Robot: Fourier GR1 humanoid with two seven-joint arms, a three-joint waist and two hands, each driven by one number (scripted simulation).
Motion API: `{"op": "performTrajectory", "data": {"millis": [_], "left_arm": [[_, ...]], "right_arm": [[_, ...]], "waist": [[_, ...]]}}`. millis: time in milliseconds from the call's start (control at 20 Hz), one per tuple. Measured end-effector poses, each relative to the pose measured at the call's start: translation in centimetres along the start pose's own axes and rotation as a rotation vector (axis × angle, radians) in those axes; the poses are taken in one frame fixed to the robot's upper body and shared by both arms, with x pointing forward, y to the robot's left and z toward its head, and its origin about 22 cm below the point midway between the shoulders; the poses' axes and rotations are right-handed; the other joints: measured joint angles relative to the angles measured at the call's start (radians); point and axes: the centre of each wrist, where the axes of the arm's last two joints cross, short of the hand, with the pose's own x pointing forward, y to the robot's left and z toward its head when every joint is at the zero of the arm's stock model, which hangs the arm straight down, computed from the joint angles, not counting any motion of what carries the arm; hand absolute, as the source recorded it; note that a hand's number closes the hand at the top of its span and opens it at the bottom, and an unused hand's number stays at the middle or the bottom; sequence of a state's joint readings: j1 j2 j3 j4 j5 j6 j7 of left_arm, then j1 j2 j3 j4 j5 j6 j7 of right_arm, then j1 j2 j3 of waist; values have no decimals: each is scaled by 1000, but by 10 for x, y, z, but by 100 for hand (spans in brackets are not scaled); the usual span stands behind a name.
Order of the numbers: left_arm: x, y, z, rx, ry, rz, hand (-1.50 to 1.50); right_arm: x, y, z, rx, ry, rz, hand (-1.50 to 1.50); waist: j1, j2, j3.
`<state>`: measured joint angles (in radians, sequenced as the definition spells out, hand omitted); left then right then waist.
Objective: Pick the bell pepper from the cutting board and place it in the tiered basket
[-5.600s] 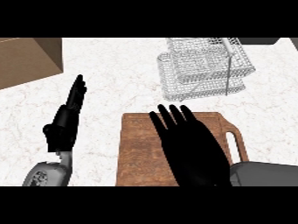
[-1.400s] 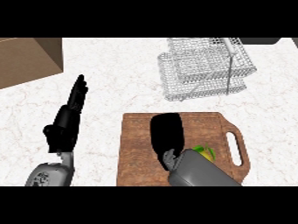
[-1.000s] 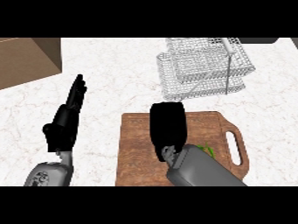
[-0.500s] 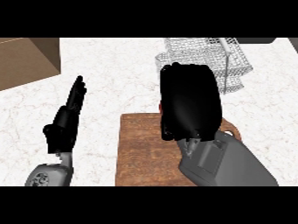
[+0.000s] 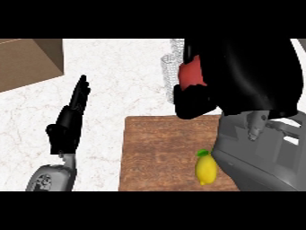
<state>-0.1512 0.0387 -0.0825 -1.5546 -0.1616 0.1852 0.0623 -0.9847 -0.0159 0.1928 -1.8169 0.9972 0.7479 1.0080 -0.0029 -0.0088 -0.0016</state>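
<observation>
**Bell pepper [image 5: 194, 72] gripped in right hand [image 5: 248, 76]**

The right hand's fingers curled round the red bell pepper, past the cutting board's [image 5: 162, 148] far edge, by the wire basket [image 5: 170, 67]. A lemon [image 5: 207, 169] lay on the board. The left hand [image 5: 70, 121] rested with its fingers straight.

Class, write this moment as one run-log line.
right hand: shut on bell pepper, near tiered basket | left hand: open, resting at left | cutting board: lemon on it

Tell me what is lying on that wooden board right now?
A yellow lemon lies on the cutting board. The right forearm covers the board's right side, so anything there is hidden. The red bell pepper is in the right hand.
</observation>
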Motion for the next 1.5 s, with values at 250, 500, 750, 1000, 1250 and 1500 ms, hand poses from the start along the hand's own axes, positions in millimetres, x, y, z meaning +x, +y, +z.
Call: {"op": "performTrajectory", "data": {"millis": [250,500,750,1000,1250,1500], "left_arm": [[-3,0,0,-8,-7,0,0],[-5,2,-2,-15,-12,6,0],[-4,-3,2,-18,-9,7,0],[-3,-1,2,-13,-15,1,0],[2,-4,2,-15,-12,6,0],[5,0,-1,-6,-17,9,0]], "right_arm": [[-2,-18,-20,17,39,-85,150],[2,-26,-45,15,100,-70,150],[-11,-26,-74,13,178,-4,150],[-23,-15,-96,5,210,48,150],[-48,0,-119,11,236,65,150],[-71,20,-132,30,334,-134,-150]], "waist": [[8,4,0],[11,8,0],[14,10,1],[13,10,1],[13,11,1],[15,12,2]]}}
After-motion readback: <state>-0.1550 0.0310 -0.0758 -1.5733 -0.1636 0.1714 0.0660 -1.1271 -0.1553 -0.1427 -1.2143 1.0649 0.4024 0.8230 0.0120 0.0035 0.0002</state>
